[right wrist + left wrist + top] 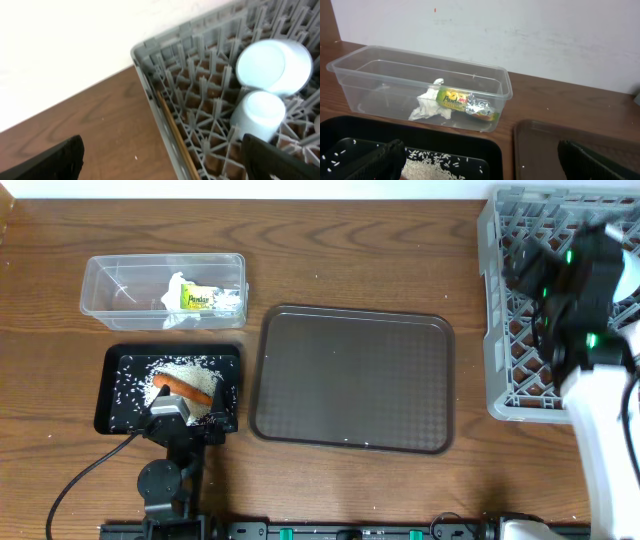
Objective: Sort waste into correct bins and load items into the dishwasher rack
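Observation:
The clear tub (110, 285) (365, 75) holds the crumpled white napkin (426, 106) and the yellow-green wrapper (198, 299) (462, 101). The black tray (118, 395) (445, 140) holds loose rice (190, 377) (437, 167) and the orange sausage (183, 388). My left gripper (183, 413) (480, 170) is open and empty over the tray's near edge. The grey dishwasher rack (495, 310) (150, 60) holds the light-blue bowl (272, 65), the white cup (257, 115) and the chopsticks (175, 135) along its wall. My right gripper (530, 265) (165, 165) is open and empty above the rack's edge. The dark-blue plate is out of view.
A large brown serving tray (350, 380) (545, 145) lies between the black tray and the rack, with nothing on it. A white wall stands behind the table. The right arm covers much of the rack in the overhead view.

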You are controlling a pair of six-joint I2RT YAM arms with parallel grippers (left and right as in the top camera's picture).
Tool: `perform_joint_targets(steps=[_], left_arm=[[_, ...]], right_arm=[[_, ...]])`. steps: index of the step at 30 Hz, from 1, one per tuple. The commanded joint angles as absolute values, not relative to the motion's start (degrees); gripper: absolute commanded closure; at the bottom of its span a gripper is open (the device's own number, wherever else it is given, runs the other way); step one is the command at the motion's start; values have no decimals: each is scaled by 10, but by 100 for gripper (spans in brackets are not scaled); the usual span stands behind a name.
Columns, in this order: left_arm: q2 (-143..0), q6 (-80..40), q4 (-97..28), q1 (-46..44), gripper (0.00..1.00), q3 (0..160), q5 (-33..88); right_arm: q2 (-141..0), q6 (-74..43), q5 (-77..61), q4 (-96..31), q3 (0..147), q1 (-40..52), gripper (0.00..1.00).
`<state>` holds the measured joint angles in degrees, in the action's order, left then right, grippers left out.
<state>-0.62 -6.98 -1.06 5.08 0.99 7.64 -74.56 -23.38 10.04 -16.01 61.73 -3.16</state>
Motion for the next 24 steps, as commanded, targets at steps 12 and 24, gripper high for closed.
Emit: perform_joint_targets(steps=[12, 24], left_arm=[[-3, -60, -32, 49, 0, 2, 96], [-3, -60, -32, 49, 1, 2, 96]], right_arm=[[-442, -175, 82, 59, 220, -17, 1], [-239, -175, 68, 203, 3, -17, 1]])
